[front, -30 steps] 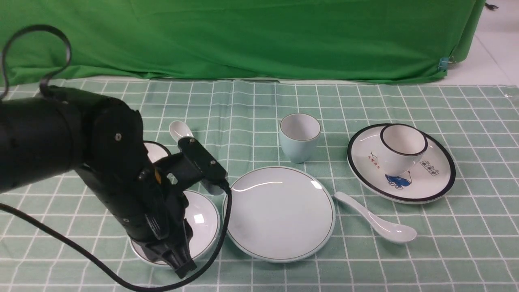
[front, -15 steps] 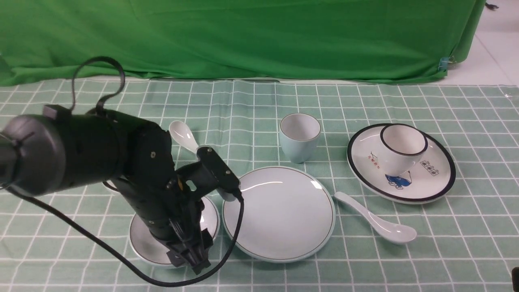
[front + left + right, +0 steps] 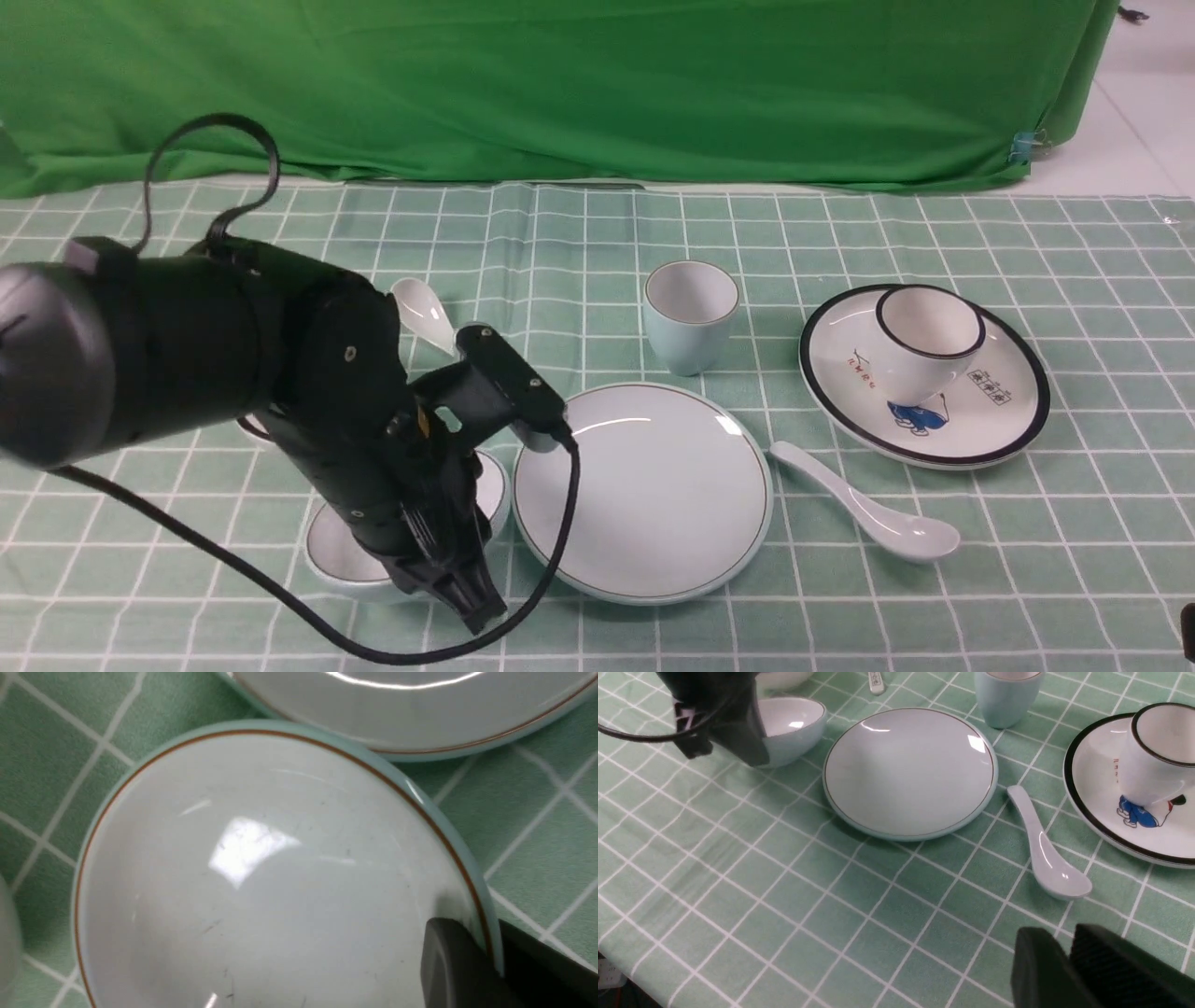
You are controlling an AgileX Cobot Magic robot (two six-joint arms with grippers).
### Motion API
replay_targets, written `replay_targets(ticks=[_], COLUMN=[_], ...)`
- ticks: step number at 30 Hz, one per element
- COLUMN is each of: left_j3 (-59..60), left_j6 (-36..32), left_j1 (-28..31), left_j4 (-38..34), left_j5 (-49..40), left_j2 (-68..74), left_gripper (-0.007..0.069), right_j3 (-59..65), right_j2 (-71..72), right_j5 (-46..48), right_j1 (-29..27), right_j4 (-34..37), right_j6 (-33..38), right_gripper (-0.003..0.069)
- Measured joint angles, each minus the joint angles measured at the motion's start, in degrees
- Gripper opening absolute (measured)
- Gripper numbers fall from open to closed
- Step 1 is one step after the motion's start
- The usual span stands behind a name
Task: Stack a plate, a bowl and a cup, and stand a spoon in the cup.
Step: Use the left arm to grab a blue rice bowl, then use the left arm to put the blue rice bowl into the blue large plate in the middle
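1. Left gripper [image 3: 488,956] clamped on bowl [image 3: 261,872] rim, one finger inside, one outside
2. Bowl reaches away from the fingertips; plate [image 3: 644,495] just beside its far edge, to the gripper's right
3. Judged: glazed ceramic, stiff, slick, chips easily; a rim pinch may let it swing, so hold firm and carry slowly
4. Right gripper [image 3: 1064,945] holds nothing; gap unclear

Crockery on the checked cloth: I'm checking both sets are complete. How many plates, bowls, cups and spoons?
Plates: 2, pale blue-green round plate, white black-rimmed picture plate
Bowls: 2, pale blue-green shallow bowl, white bowl, mostly hidden
Cups: 2, pale blue-green cup, white black-rimmed cup
Spoons: 2, plain white ceramic spoon, white spoon with printed handle
Total: 8
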State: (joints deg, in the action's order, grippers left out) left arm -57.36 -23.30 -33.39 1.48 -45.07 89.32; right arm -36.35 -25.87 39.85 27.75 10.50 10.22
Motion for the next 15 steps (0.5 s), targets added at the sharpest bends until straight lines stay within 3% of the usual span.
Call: replay_targets(ticks=[3,7,15], left_j3=[-1.2,-4.4,-11.2], left_j6=[2.8,2.0,-2.5], left_j1=[-3.2,-5.8,-10.1], left_j4=[3.5,3.0,4.6], left_j5=[1.8,5.1,9.8], left_j2=[-3.7,-4.0,9.9], left_gripper=[0.0024,0.0024,0.0024], right_j3=[0.0,0.0,0.0], right_j2=[0.0,-0.1,-0.2], right_j5=[-1.5,-3.9,-3.2], right_j1=[0.0,0.0,0.0], right_j4=[-0.1,-0.1,-0.3], right_j6=[0.0,0.0,-0.1], right_gripper=[0.0143,0.0143,0.0143])
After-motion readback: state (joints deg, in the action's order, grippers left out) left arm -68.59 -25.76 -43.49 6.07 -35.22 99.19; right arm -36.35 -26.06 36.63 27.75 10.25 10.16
